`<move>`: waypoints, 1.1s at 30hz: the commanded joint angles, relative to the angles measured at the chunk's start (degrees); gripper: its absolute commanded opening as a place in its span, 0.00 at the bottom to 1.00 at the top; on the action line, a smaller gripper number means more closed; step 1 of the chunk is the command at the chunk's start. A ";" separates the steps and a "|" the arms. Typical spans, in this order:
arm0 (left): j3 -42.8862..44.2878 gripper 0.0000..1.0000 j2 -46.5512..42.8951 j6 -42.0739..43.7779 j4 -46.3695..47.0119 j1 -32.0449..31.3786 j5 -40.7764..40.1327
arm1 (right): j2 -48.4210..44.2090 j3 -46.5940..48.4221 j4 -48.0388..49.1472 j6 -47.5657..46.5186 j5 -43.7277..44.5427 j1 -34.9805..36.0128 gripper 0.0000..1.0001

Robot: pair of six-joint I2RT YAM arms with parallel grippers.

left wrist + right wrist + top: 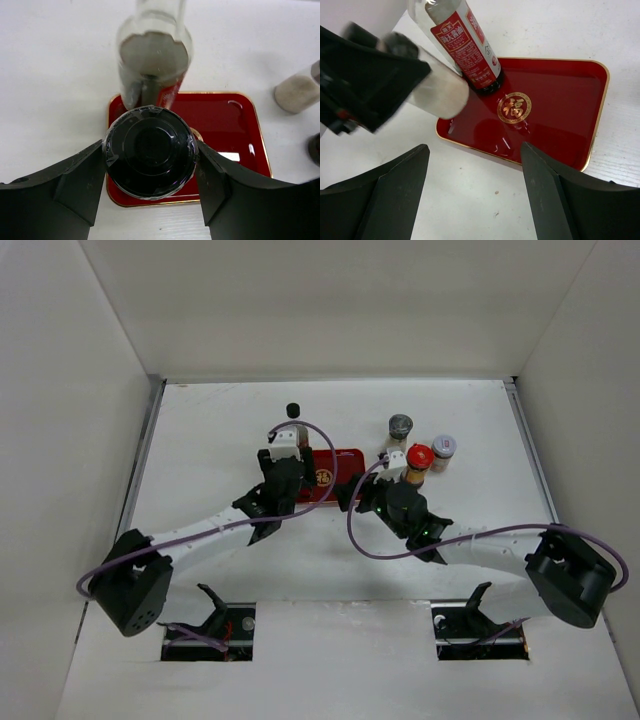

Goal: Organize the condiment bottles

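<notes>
The left pincer (150, 150) is pinching a whitish shaker (150, 162) above the red tray (222, 120), near its corner, right beside the tall bottle (152, 55); any nudge while lowering risks toppling it. The right pincer (475, 149) is hovering spread, empty

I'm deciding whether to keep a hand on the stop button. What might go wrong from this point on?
1. The left gripper holds a shaker right beside the tall bottle on the red tray; a nudge might topple that bottle.
2. The shaker is near the tray's corner; set down on the rim, it could tip.
3. The open right gripper hovers close by; the arms might collide.
</notes>
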 commanded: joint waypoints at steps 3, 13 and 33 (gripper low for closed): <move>1.99 0.33 4.63 0.36 8.60 -0.08 0.37 | -2.81 -1.03 3.84 0.68 0.96 -1.55 0.79; -1.27 0.63 9.83 0.71 12.48 -0.43 -0.78 | -5.27 -2.79 4.90 0.68 3.16 -3.13 0.76; -23.32 0.88 -22.94 -3.85 25.30 0.97 -1.40 | -10.46 11.97 -27.52 -4.32 30.14 -14.37 0.97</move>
